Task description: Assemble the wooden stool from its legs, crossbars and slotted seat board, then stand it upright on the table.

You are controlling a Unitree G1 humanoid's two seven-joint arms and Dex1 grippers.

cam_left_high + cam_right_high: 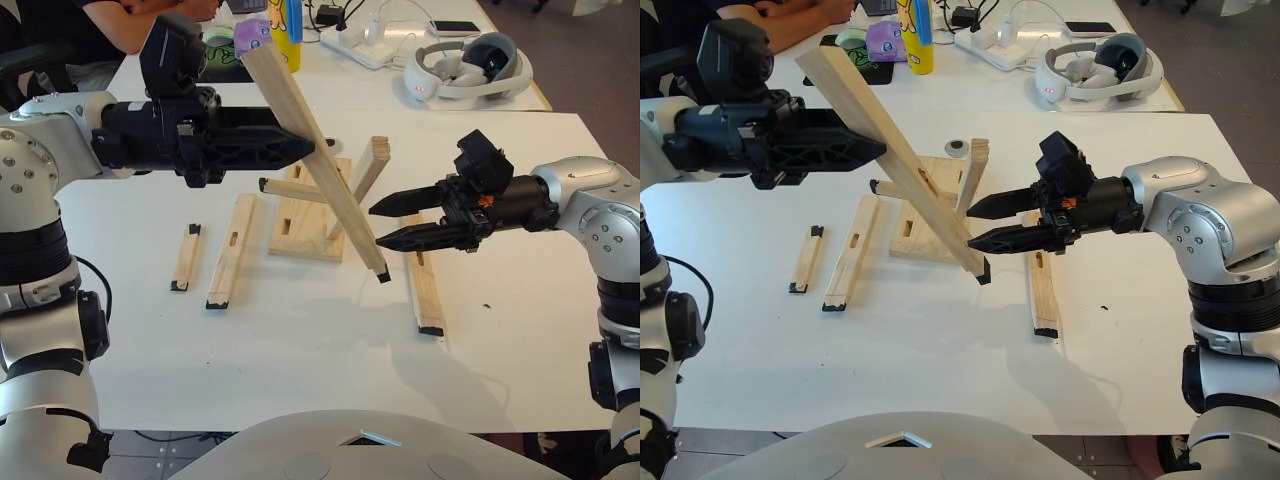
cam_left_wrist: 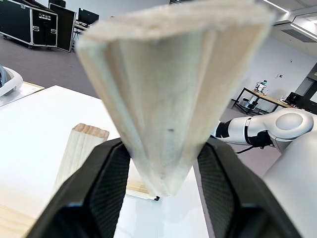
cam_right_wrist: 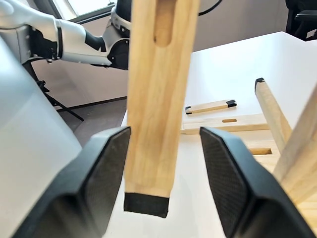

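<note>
My left gripper is shut on a long wooden leg, holding it tilted above the table; its pads press both faces of the leg. The leg's black-capped lower end hangs well above the table. My right gripper is open just short of that lower part, its fingers apart from the wood. Behind lies the slotted seat board with one leg standing tilted in it and a crossbar across it.
Loose on the white table are a short crossbar, a slotted leg and another leg under my right gripper. At the back stand a headset, a power strip and a yellow bottle.
</note>
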